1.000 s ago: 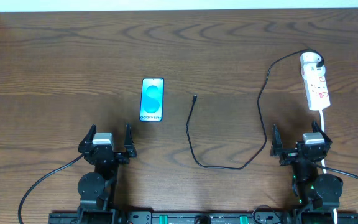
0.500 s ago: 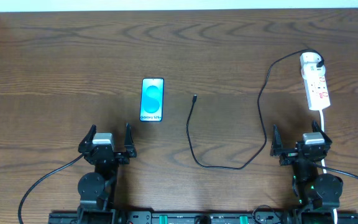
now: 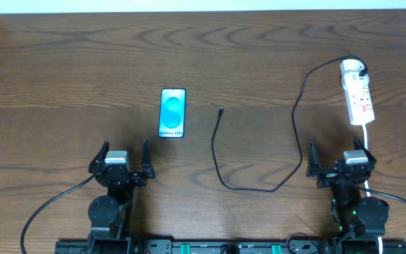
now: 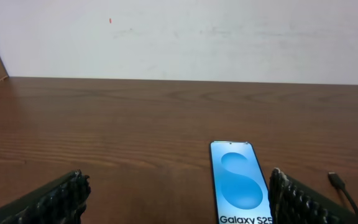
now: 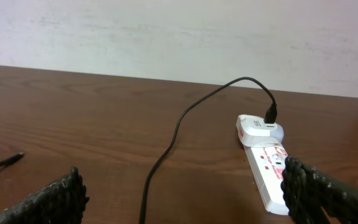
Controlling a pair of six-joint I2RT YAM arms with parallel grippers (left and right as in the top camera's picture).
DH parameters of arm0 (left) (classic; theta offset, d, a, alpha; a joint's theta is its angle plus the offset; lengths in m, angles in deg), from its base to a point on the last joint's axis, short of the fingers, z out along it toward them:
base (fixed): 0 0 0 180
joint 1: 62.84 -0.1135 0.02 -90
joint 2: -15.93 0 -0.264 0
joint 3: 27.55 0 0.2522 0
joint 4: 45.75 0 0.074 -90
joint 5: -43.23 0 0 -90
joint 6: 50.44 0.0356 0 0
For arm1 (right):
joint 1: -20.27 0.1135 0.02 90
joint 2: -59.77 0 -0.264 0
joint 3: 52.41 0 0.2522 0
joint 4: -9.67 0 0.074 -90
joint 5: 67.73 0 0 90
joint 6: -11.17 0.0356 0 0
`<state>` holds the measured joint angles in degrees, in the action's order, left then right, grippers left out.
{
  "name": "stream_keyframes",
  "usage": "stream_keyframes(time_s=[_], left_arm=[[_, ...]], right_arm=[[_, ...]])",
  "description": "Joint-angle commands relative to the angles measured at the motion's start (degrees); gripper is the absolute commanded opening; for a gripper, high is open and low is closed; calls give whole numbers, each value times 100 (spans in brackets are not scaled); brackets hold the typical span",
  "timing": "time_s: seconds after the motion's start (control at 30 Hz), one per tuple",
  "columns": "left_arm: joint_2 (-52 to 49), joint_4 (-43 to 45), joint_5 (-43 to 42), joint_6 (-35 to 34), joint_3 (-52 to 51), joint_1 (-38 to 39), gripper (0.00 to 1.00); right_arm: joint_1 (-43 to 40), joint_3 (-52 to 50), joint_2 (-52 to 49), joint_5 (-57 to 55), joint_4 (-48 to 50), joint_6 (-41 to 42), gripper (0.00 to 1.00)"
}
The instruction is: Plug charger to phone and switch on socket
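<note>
A: Presently, what is the hazard?
B: The phone point(image 3: 173, 113) lies loose at centre-left. A skewed push on the tip of the charger point(image 3: 220, 111), just right of it, would likely slide it. The socket point(image 3: 358, 99) sits far right, plug head already seated.
A: Claw status?
B: Left gripper point(image 3: 124, 150), right gripper point(image 3: 335, 156): both spread wide, empty, touching nothing.

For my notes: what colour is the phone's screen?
The phone screen is blue-cyan; clearest in left wrist view.
</note>
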<state>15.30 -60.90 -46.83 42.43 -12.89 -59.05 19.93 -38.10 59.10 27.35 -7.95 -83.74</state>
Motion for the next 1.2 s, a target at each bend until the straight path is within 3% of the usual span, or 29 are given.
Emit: stream_keyframes(time_s=[0.0,0.47,0.8,1.0,1.17], left_arm=[[35,-282,94,52,-68,-24,93],[35,-262,94,50,-68,-24,93],[-24,278,-553,-57,138,-24,93],[-767,275,-555,-57,811,-24,93],[-2022,138,-850,-57,1797,-24,93]], right_arm=[[44,-24,28,-46,-9,-72,99],[44,-24,28,-46,-9,-72,99],[44,-24,28,-46,-9,-72,99],[44,-24,28,-46,-9,-72,99],[44,-24,28,-46,-9,-72,99]])
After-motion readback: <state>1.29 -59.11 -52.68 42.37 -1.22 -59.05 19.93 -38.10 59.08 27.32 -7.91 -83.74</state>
